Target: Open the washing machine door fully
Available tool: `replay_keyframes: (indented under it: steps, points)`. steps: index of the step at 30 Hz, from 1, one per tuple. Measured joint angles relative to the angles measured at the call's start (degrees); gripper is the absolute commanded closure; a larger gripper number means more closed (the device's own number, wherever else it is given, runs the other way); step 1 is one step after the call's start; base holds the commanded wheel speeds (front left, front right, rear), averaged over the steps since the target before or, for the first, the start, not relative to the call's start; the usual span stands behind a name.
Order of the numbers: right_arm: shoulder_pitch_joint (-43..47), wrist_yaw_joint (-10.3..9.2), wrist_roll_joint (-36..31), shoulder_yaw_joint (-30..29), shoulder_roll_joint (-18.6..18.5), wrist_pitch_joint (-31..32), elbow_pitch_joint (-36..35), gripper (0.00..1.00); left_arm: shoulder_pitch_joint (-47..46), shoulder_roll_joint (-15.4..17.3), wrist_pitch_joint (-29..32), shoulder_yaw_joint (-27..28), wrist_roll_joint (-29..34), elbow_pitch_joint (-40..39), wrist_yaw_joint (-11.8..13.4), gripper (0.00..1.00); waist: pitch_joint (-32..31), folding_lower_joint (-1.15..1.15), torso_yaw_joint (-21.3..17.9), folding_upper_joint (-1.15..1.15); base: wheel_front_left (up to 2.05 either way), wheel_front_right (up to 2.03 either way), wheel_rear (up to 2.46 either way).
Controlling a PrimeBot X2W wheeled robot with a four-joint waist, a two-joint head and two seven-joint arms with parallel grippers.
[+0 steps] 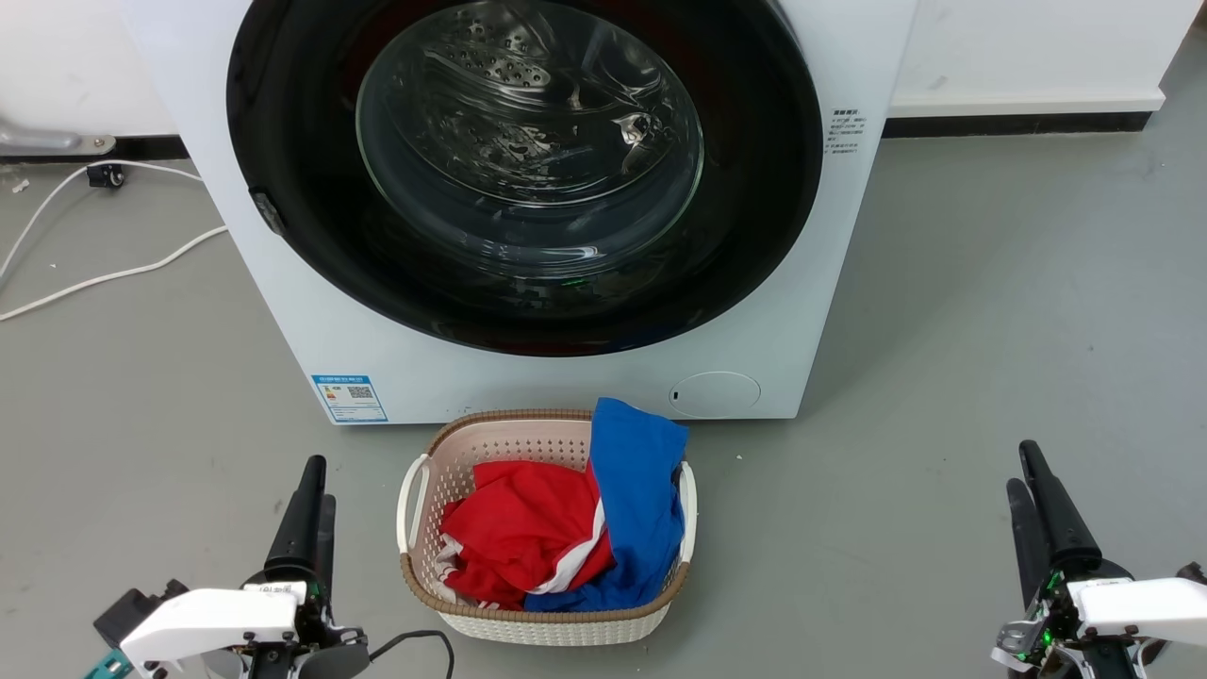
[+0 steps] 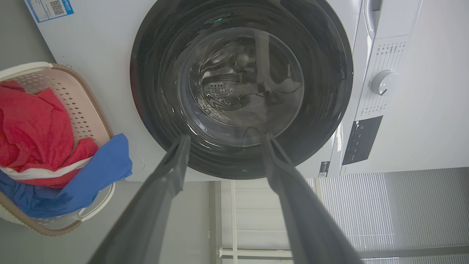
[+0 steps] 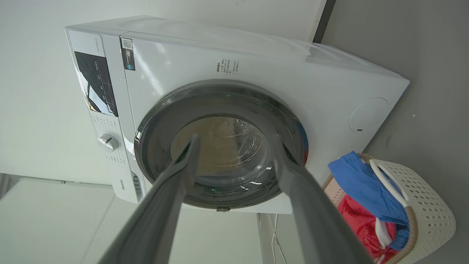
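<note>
Washing machine (image 1: 528, 382) stands on grey floor (image 1: 990, 330).

Bright, even light throws sharp reflections across the washing machine door (image 1: 528, 170).

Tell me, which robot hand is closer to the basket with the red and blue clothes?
Left. The left gripper sits close beside the basket, on its left, not touching. The right gripper is much farther away on the other side, across a wide stretch of floor.
</note>
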Motion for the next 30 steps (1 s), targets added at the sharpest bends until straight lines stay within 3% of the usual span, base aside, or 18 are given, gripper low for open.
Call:
replay_keyframes:
  steps: [23,30]
  points:
    - [3.0,0.01,-34.4,1.6,0.0,-5.4,-9.4,0.0,1.5,0.2,-5.3,-4.5,31.9,-6.7,8.1,0.0,0.3,0.0,0.1,0.0,0.0,0.0,0.0]
    - [4.3,0.01,-42.6,2.6,0.0,-6.8,-10.2,0.0,2.0,1.1,-6.7,-6.8,38.9,-7.1,10.3,0.0,0.4,0.0,0.2,0.0,0.0,0.0,0.0]
